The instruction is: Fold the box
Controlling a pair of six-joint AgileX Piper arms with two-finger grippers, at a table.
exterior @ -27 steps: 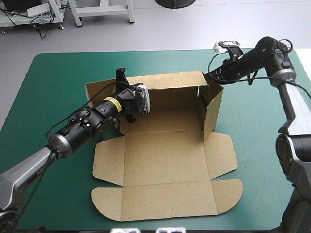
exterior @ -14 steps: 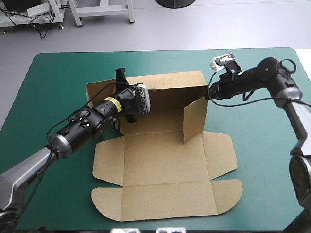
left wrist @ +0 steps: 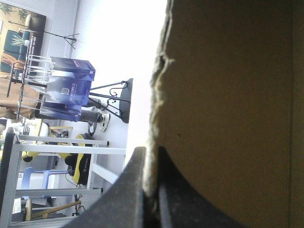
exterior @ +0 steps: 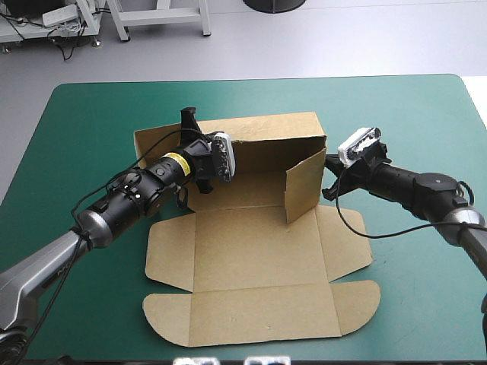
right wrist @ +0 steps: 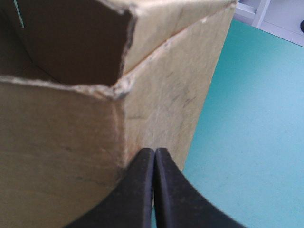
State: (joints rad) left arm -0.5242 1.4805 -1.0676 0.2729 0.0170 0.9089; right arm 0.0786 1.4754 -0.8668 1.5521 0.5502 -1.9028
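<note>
The broad table with a teal-green cover (exterior: 91, 137) carries the box (exterior: 259, 251), a cut sheet of brown board, near its middle. The box's near flaps lie flat on the cover, while its far wall and one right-hand flap stand raised.

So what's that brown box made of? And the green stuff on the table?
The box looks like cardboard: plain brown and dull, creased where it bends, with rough, fuzzy edges in the right wrist view. The teal-green cover looks smooth and matte, with rounded corners; maybe a rubbery mat or coated sheet, but I can't tell which.
</note>
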